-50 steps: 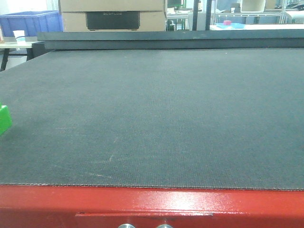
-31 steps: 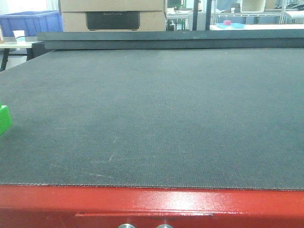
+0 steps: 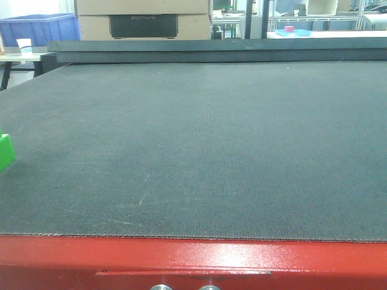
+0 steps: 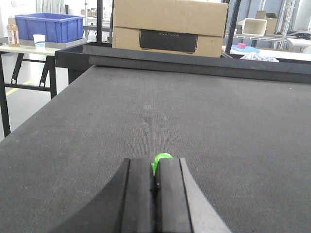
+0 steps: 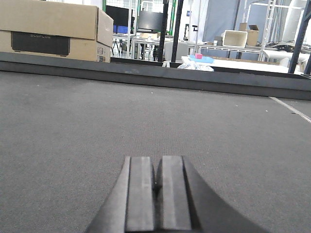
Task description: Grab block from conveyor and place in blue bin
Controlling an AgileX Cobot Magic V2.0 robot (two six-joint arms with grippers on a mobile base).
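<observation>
Blue plastic bin (image 3: 39, 29): far left background.
Small bright green block (image 3: 5, 152): lying on the wide dark grey conveyor belt (image 3: 199, 151), at the front view's left edge (cropped there).
Left gripper (image 4: 155, 167): black fingers pressed together, empty; its wrist view alone shows the block just beyond the tips.
Right gripper (image 5: 156, 165): closed, empty, seen only by its own camera.

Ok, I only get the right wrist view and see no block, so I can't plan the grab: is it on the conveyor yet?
Observer: Yes, the green block sits on the conveyor, at the front view's left edge.
Operator: Near a hand?
Observer: Just past the tips of the shut left hand.
Operator: And the bin?
Observer: A blue bin stands on a table beyond the conveyor's far left corner.
</observation>
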